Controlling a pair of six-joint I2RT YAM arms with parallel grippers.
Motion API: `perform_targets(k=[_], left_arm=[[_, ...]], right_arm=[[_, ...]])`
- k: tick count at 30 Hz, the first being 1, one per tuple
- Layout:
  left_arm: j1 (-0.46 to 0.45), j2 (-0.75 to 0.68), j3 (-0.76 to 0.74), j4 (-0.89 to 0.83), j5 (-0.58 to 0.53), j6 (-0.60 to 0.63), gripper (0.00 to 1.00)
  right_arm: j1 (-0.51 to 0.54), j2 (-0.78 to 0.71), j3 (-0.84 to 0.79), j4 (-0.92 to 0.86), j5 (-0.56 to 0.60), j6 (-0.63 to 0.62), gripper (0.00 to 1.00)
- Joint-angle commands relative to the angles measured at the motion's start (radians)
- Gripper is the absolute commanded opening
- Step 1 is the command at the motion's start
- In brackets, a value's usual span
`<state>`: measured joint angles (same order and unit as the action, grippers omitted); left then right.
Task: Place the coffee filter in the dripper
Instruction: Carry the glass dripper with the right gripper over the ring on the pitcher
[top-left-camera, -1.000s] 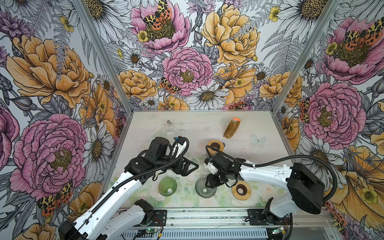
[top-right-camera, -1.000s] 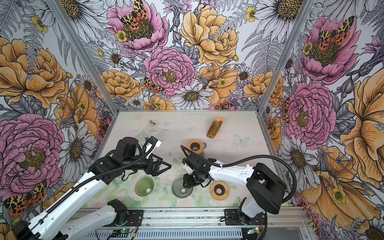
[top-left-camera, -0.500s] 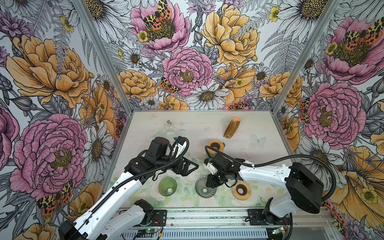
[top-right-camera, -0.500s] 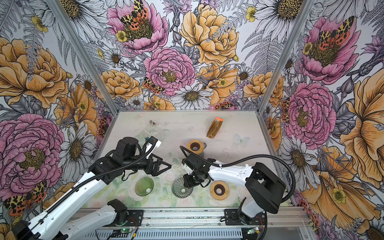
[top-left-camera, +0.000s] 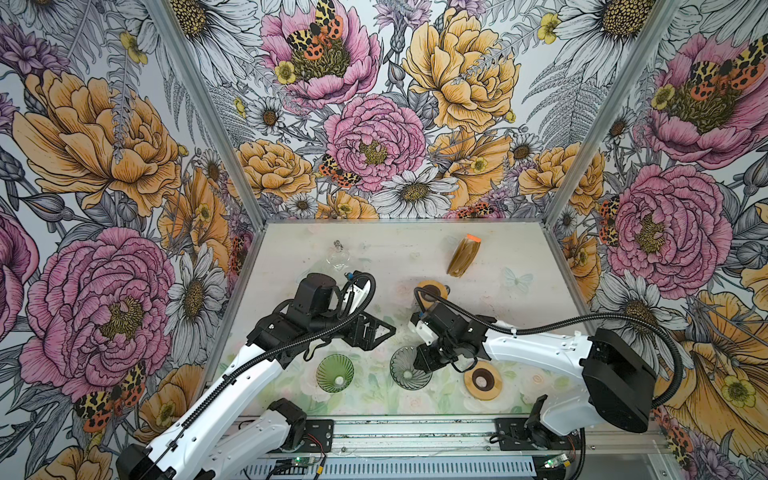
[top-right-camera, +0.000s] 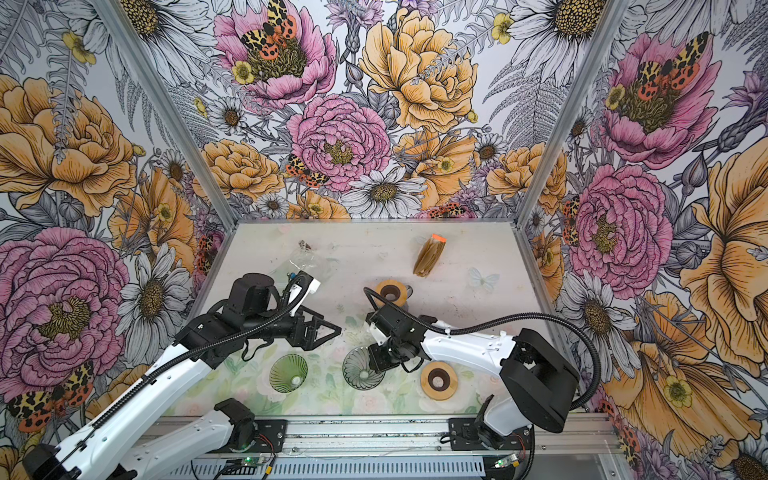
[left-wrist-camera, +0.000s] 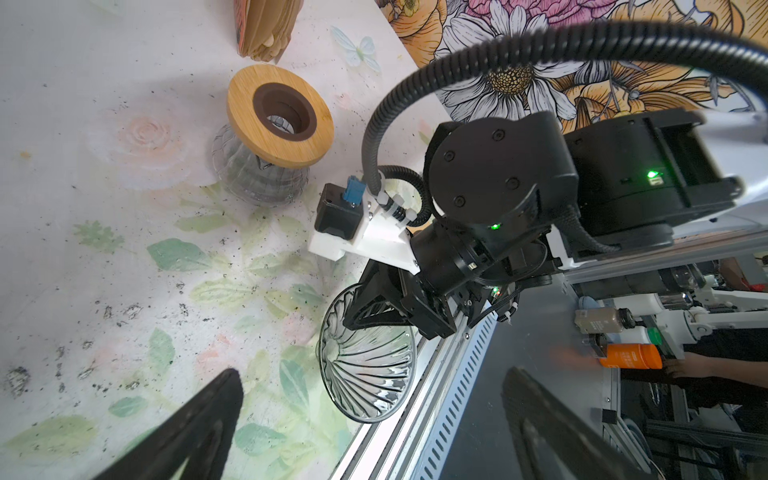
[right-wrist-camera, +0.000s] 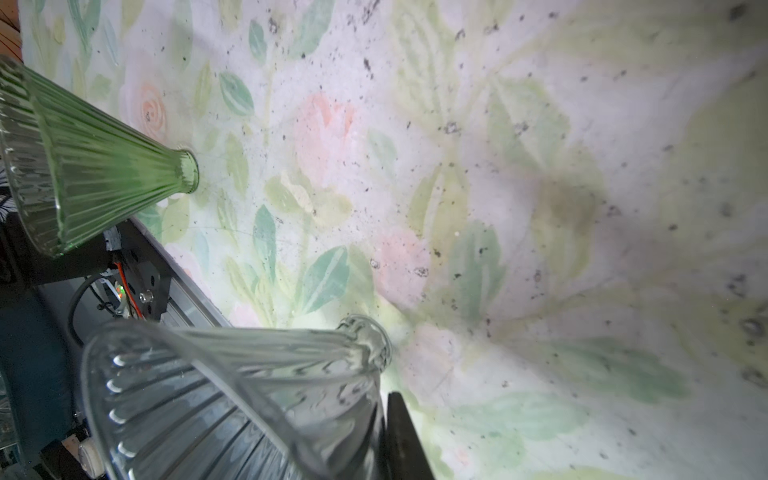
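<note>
**R gripper on clear dripper's rim; filters untouched**

L gripper (top-left-camera: 384, 332) hovers over the table (top-left-camera: 395, 253) left of centre, jaws wide apart, nothing in them; same spot as a sec ago. Nearer the front edge stands the green glass dripper (top-left-camera: 335, 372), mouth up, not moved.

Next right is the clear glass dripper (top-left-camera: 409, 368), also mouth up but shifted slightly back. R gripper (top-left-camera: 428, 358) sits at its rim. The right wrist view shows one finger (right-wrist-camera: 399, 436) flat against the outer wall, the 2nd hidden behind glass. So it looks closed on the rim, by my judgement. Top views show the clear dripper shifting slightly back with the gripper over the last sec, and nothing is lifted.

Right again, a wooden ring (top-left-camera: 482, 380) lies flat and loose. Behind it is a glass server (top-left-camera: 432, 289) w/ wooden collar, mouth up. At back right the coffee filter stack (top-left-camera: 463, 257) lies on its side, well apart from both grippers.

Meaning: still prep. Prob. the clear dripper gets moved or seated first. Filter pick not yet begun.
</note>
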<state>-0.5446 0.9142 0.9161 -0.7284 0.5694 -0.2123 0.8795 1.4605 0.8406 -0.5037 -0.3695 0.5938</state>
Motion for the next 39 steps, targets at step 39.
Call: perform_targets(k=[39], left_arm=[[0.048, 0.28, 0.217, 0.262, -0.028, 0.124, 0.99]], right_arm=[[-0.518, 0.202, 0.712, -0.531, -0.107, -0.205, 0.12]])
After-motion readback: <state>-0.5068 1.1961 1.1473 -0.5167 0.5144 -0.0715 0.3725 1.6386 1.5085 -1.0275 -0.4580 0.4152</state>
